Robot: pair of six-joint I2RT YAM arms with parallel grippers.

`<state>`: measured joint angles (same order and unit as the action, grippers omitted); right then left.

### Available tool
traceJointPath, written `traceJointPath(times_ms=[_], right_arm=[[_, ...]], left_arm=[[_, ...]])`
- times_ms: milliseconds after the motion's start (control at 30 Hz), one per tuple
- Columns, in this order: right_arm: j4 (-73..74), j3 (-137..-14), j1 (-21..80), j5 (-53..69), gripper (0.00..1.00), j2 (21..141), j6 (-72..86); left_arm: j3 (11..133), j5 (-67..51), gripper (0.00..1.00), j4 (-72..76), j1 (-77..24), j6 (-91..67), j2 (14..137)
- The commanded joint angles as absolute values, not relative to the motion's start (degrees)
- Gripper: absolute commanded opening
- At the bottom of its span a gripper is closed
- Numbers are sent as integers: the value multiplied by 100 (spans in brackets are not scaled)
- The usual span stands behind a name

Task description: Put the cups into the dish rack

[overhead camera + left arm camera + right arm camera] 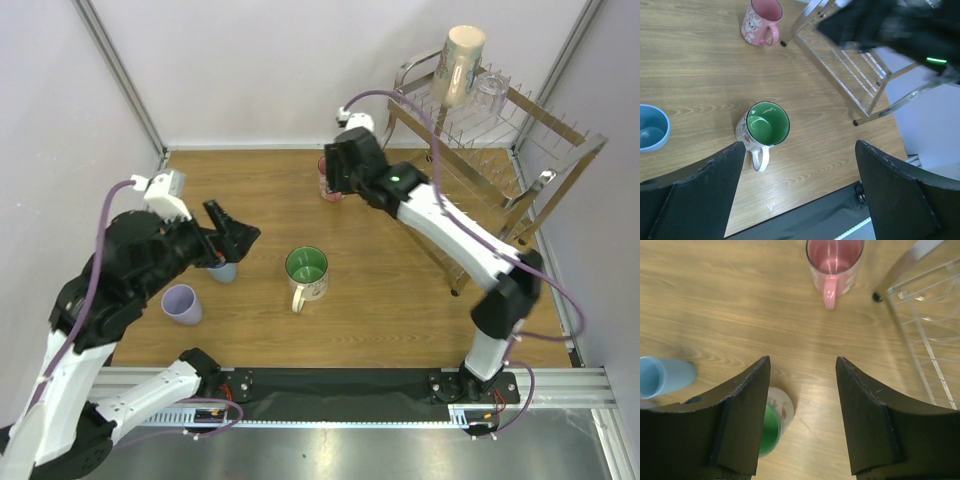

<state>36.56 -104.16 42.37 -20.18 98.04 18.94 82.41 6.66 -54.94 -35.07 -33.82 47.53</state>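
Note:
The chrome dish rack (520,140) stands at the far right. It holds the beige mug (462,62) upside down and the clear glass (490,90) on its top tier. The pink mug (326,183) stands by the rack's left leg, partly hidden by my open, empty right gripper (338,175) hovering over it. The white mug with green inside (306,272) stands mid-table. The light-blue tumbler (222,270) sits under my open, empty left gripper (232,228). The lavender tumbler (182,303) stands nearer the front left. In the right wrist view the pink mug (834,262) lies ahead of the gripper (802,360).
Grey walls close the table at the back and both sides. The rack's legs (856,122) stand on the wood right of the green mug (765,126). A black strip (340,385) runs along the front edge by the arm bases.

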Motion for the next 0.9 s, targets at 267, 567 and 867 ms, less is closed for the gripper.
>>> traceJointPath(times_ms=[267, 567, 867], right_arm=[[4015, -13138, 3867, -2197, 70, 12602, 2127], [4105, -13272, 3709, -2426, 67, 13131, 2127], [4140, -13245, 3621, -2399, 65, 13412, 2303]], left_arm=[[8349, 931, 98, -5783, -3463, -3033, 4535], [8578, 1222, 100, -5977, -3463, -2242, 4974], [8657, 1292, 100, -5889, -3445, -1741, 5247]])
